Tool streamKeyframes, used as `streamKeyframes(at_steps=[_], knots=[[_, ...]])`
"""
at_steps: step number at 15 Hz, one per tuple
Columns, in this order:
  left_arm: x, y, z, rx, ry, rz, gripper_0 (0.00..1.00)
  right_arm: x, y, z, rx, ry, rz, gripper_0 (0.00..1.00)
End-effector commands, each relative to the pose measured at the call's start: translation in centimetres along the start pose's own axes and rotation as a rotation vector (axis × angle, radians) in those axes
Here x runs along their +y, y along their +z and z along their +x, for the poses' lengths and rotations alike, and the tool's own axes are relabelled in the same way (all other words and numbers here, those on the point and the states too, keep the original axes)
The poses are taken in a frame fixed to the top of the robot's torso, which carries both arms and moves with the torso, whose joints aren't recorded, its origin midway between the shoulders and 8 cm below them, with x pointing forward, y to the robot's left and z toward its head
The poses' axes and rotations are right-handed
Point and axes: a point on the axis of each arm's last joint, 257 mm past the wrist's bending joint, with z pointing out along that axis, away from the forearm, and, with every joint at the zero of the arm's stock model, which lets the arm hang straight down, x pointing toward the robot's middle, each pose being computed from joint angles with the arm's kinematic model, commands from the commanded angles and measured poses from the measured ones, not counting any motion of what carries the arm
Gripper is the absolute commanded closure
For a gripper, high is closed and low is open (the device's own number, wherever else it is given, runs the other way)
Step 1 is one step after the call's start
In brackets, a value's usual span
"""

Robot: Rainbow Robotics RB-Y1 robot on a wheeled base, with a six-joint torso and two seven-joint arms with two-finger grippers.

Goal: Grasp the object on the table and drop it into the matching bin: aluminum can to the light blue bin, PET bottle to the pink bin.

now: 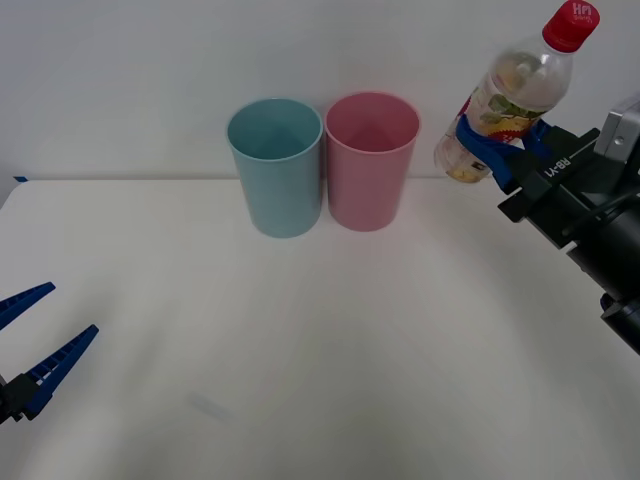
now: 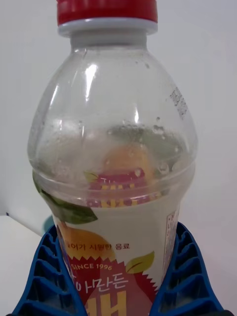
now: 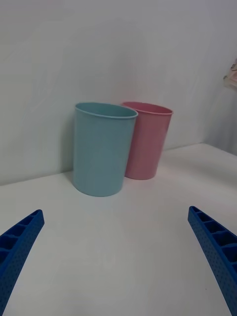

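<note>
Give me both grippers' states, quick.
Left gripper: open, holding nothing, well above the table.
Right gripper: closed on the PET bottle, held up beside the pink bin.

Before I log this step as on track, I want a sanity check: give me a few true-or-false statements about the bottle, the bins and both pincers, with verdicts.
1. The right pincer holds the PET bottle in the air. True.
2. The bottle is already inside the pink bin. False: it hangs to the right of that bin, outside it.
3. The light blue bin stands to the left of the pink bin, close beside it. True.
4. The bottle's cap is missing. False: a red cap is on it.
5. The left pincer grips the light blue bin. False: it is open, on the left, well above the table, away from both bins.
</note>
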Motion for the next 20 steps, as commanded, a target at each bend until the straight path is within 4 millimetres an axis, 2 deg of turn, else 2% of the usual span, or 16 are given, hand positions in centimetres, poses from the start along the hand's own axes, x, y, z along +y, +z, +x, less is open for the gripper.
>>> streamKeyframes(at_steps=[1, 5, 11, 17, 20], knots=[[0.0, 0.0, 0.0, 0.000, 0.000, 0.000, 0.00, -1.7, 1.1, 1.3, 0.023, 0.016, -0.003, 1.00], [0.0, 0.0, 0.0, 0.000, 0.000, 0.000, 0.00, -2.0, 3.4, 2.7, 0.052, 0.002, -0.077, 1.00], [0.0, 0.0, 0.0, 0.000, 0.000, 0.000, 0.00, -2.5, 8.9, 4.1, 0.096, 0.021, -0.164, 1.00], [0.0, 0.0, 0.0, 0.000, 0.000, 0.000, 0.00, -3.4, 14.8, 6.0, 0.150, 0.033, -0.156, 1.00], [0.0, 0.0, 0.0, 0.000, 0.000, 0.000, 0.00, -4.2, 16.4, 6.6, 0.170, 0.047, -0.144, 1.00]])
